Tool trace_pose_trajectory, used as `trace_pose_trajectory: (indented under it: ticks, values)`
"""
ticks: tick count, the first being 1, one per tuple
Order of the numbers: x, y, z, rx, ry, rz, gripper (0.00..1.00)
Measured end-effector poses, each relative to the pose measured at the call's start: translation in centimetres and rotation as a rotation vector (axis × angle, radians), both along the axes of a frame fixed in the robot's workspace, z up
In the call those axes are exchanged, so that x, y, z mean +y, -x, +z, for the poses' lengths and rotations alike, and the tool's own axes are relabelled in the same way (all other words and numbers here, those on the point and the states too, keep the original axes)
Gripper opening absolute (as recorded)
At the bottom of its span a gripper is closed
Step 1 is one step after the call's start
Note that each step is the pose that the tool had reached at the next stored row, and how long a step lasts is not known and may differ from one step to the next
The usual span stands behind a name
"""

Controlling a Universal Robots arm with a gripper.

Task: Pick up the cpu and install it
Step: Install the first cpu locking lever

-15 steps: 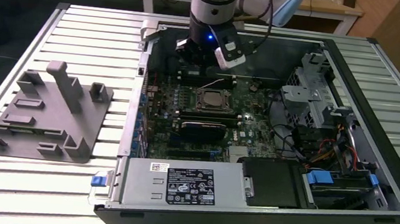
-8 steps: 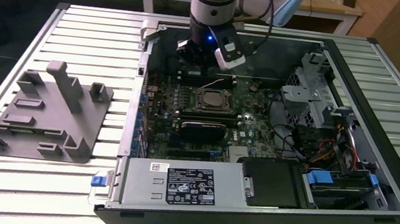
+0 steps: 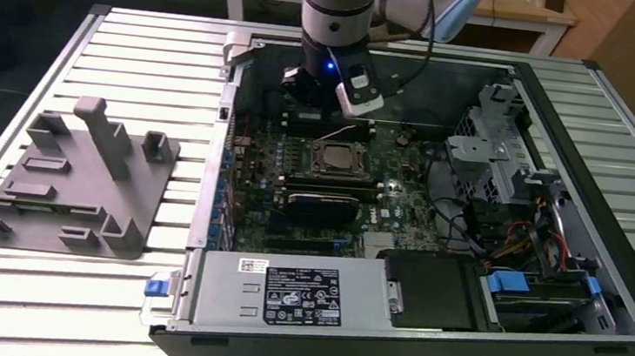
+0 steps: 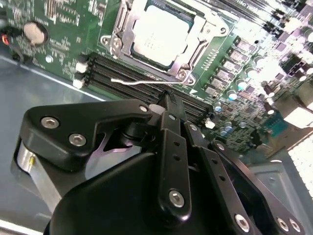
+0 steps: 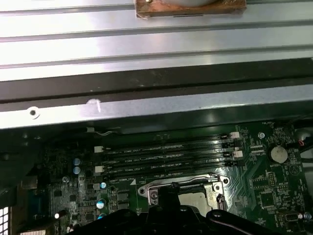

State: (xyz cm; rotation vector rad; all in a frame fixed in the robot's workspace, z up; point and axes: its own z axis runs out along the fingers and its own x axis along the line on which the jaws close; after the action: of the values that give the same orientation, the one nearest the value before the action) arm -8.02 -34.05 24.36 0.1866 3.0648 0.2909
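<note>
The cpu (image 3: 335,156) lies flat in the motherboard socket, silvery top up, inside the open computer case. In the second wrist view the cpu (image 4: 156,34) sits within the socket's metal frame (image 4: 120,36). My gripper (image 4: 165,100) hangs above the memory slots (image 4: 137,78) just beside the socket. Its black fingers (image 4: 171,142) are shut together with nothing between them. In the first wrist view the gripper (image 5: 172,188) tip overlaps the edge of the socket and hides part of the cpu (image 5: 195,200).
A grey fixture block (image 3: 72,181) lies on the slatted table at the exterior view's left. Inside the case are the power supply (image 3: 283,293), a drive cage (image 3: 506,161) with cables, and the socket's thin metal lever (image 4: 132,82), raised open over the memory slots.
</note>
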Motion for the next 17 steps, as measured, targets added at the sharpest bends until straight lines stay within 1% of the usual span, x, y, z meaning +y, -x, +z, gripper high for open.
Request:
trace_pose_trajectory:
  ticks: [3,5,6,10,11,17]
  values:
    - [0.00,0.00,-0.29,-0.0009,0.0000,-0.040,0.11]
    - [0.00,0.00,-0.46,-0.0034,0.0000,-0.060,0.11]
    - [0.00,0.00,-0.55,-0.0057,0.0000,-0.067,0.11]
    - [0.00,0.00,-0.81,-0.0131,-0.0011,-0.081,0.11]
    - [-0.01,0.00,-0.82,-0.0141,-0.0010,-0.082,0.11]
    - [0.00,0.00,-0.84,-0.0145,-0.0016,-0.083,0.11]
